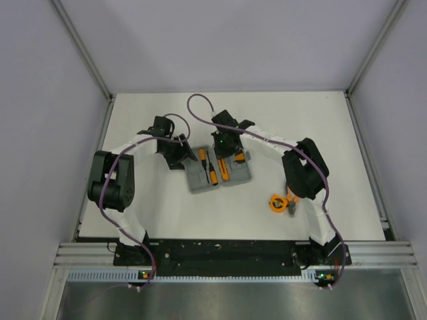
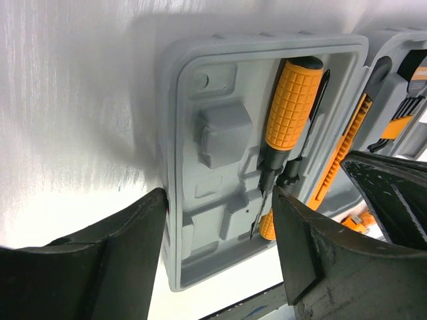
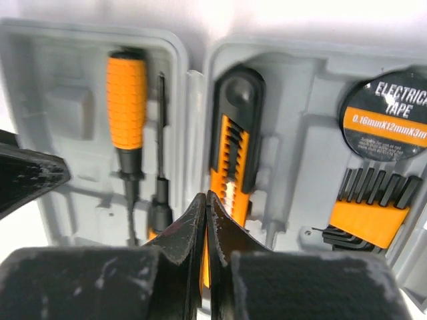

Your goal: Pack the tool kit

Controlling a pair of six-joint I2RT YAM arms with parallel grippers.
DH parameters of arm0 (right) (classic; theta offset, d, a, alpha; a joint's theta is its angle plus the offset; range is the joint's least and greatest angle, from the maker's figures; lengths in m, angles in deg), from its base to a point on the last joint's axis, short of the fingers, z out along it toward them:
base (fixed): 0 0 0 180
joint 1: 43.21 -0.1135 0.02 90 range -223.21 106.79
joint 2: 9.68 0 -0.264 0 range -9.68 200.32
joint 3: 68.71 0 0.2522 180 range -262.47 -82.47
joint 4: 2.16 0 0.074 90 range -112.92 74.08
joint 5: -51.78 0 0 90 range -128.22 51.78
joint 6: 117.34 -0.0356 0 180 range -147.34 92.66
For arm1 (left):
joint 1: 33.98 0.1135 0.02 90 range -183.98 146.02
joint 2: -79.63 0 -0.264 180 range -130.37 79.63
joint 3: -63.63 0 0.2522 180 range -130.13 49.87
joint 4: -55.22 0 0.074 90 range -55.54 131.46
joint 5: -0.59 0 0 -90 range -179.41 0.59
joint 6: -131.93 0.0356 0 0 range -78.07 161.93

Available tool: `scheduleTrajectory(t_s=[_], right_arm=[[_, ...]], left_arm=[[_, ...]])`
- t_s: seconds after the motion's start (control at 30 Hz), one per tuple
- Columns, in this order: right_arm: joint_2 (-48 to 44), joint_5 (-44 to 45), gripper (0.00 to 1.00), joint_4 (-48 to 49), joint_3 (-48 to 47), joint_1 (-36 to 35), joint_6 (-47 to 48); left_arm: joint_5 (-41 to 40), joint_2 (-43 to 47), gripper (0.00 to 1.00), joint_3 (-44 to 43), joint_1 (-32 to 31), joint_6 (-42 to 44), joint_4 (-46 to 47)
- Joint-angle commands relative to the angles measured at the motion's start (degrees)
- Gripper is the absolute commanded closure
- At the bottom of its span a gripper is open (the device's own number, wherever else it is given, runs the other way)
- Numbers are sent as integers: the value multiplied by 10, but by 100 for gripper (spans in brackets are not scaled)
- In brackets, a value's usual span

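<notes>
The grey tool kit case (image 1: 195,181) lies open on the table. Its left half (image 2: 213,133) holds an orange-handled screwdriver (image 2: 292,100) and another beside it, turned the other way. My left gripper (image 2: 220,193) is open and straddles that half's outer wall, its left finger (image 2: 127,247) against the outside. In the right half an orange-and-black utility knife (image 3: 233,147) sits in its slot. My right gripper (image 3: 205,197) is shut with nothing in it, tips right over the knife's middle. The round orange tape measure (image 1: 276,202) and the pliers (image 1: 291,205) lie loose on the table, right of the case.
A roll of electrical tape (image 3: 385,113) and an orange holder of hex keys (image 3: 367,213) sit in the case's right half. Both arms (image 1: 110,180) reach in from the near edge. Grey walls close the white table (image 1: 300,127) on three sides.
</notes>
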State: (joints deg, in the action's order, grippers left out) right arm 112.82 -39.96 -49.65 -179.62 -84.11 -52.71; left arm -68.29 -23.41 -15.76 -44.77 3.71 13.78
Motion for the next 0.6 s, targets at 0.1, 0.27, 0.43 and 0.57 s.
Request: scheduleTrajectory(t_s=[0.1, 0.27, 0.43, 0.57], right_arm=[[-44, -13, 97, -17, -120, 19, -52], [-90, 15, 86, -48, -104, 27, -56], [-168, 77, 78, -53, 11, 38, -59], [-236, 110, 67, -66, 110, 53, -74]], left_arm=[[-3, 13, 31, -42, 9, 11, -8], [-3, 13, 31, -49, 12, 14, -11], [-8, 19, 31, -50, 12, 21, -18], [-38, 39, 27, -54, 13, 31, -32]])
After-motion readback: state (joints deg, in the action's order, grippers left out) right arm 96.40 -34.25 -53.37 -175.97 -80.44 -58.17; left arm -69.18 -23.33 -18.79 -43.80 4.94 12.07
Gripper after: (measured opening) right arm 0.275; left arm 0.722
